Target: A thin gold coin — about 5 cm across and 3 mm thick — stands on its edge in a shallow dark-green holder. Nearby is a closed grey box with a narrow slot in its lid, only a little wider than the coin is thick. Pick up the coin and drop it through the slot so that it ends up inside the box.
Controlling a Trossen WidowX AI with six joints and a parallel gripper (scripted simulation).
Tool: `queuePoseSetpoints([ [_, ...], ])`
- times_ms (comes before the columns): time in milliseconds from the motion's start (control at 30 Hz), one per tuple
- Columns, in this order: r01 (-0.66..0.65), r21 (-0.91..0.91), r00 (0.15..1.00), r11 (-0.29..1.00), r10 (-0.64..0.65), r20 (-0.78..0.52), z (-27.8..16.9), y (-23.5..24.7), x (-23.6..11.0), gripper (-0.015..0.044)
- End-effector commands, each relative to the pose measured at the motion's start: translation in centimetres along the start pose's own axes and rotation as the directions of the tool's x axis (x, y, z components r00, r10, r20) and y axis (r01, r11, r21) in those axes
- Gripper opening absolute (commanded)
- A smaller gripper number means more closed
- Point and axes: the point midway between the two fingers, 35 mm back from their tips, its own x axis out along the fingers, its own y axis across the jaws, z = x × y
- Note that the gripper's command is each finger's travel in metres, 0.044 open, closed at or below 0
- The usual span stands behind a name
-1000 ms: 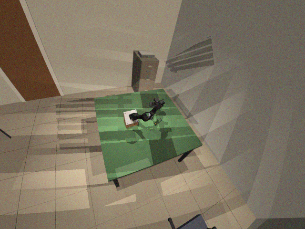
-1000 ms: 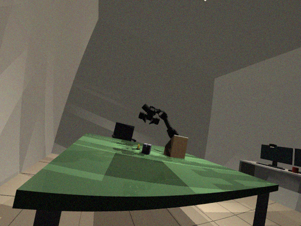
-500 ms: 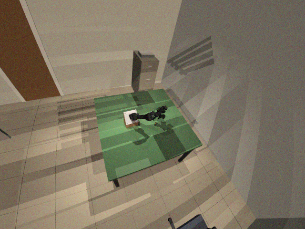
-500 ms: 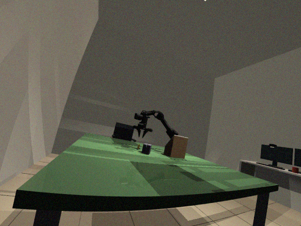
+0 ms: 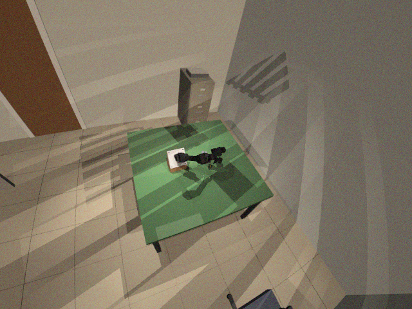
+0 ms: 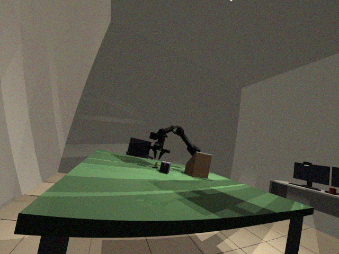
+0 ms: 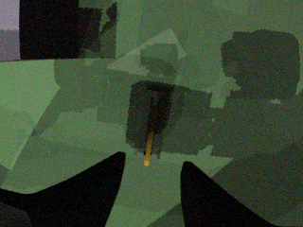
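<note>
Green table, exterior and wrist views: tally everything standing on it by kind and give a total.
Thin gold coin: 1
Shallow dark-green holder: 1
Small dark box: 1
Black robot arm: 1
Tan pedestal block: 1
Total: 5

Claw (image 7: 151, 183) hangs part-open above edge-on coin (image 7: 148, 149), seemingly in holder (image 7: 140, 120).

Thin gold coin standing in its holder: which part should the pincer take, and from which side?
Take the thin gold coin by its upper rim, descending from above. It stands edge-up in the dark-green holder, so only its top is exposed; the open pincer should close across its flat faces.
</note>
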Motion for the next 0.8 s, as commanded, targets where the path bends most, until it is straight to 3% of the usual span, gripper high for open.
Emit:
queuePoseSetpoints([
  [0,-0.004,-0.01,1.0,1.0,0.004,-0.01,-0.2,0.3,0.7,0.0161],
  [767,-0.003,-0.01,1.0,1.0,0.003,-0.011,-0.3,0.3,4.4,0.0161],
])
